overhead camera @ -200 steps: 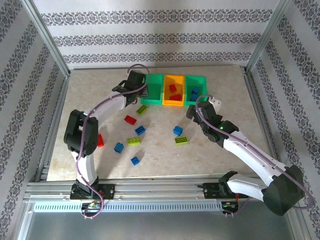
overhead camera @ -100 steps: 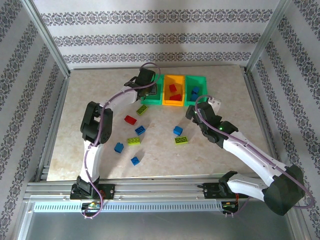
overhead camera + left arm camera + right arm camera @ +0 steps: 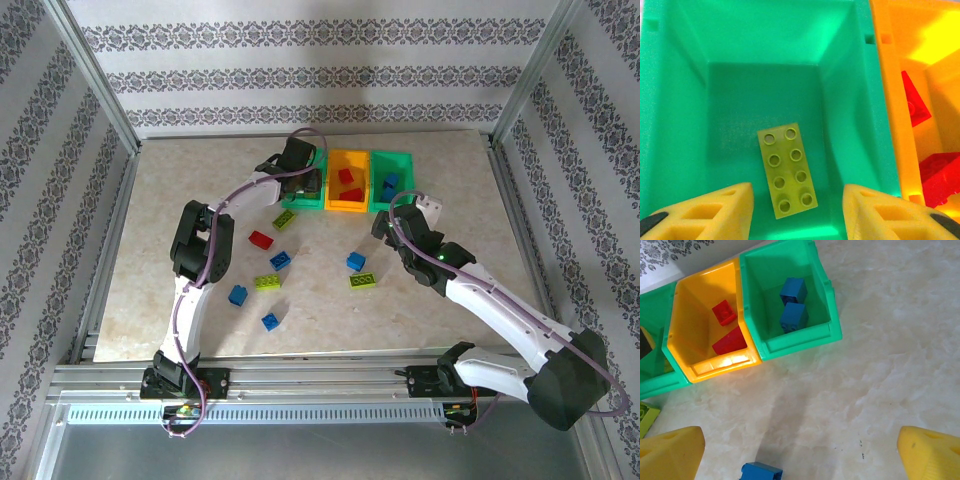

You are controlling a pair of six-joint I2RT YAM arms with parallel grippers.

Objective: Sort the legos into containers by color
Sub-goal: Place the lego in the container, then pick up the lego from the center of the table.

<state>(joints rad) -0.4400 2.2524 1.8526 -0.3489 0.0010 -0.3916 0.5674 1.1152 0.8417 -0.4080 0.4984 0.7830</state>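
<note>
**Left end effector open over left green bin, lime brick inside**

Left end effector (image 3: pixel 797 205) hangs above the left green bin (image 3: pixel 670 100), fingers about half open. One lime brick (image 3: pixel 786 170) lies flat on the bin floor, studs up, apart from both fingers. In the top view the left arm's wrist covers much of that bin.

Orange bin (image 3: pixel 725 365) stands right against it and holds two red bricks (image 3: pixel 730 341). Right green bin (image 3: pixel 800 342) on the far side of the orange one holds two blue bricks (image 3: pixel 793 316), one against the other.

Right end effector (image 3: pixel 800 455) is wide open, over bare table (image 3: pixel 450 170) just in front of the bins. A stray blue brick (image 3: pixel 761 472) lies near it.

More lie scattered on the table in front of the bins:
- loose lime brick (image 3: pixel 284 219), nearest the left green bin
- loose red brick (image 3: pixel 261 239)
- three other blue bricks (image 3: pixel 280 260)
- two more lime bricks (image 3: pixel 363 281)
</note>
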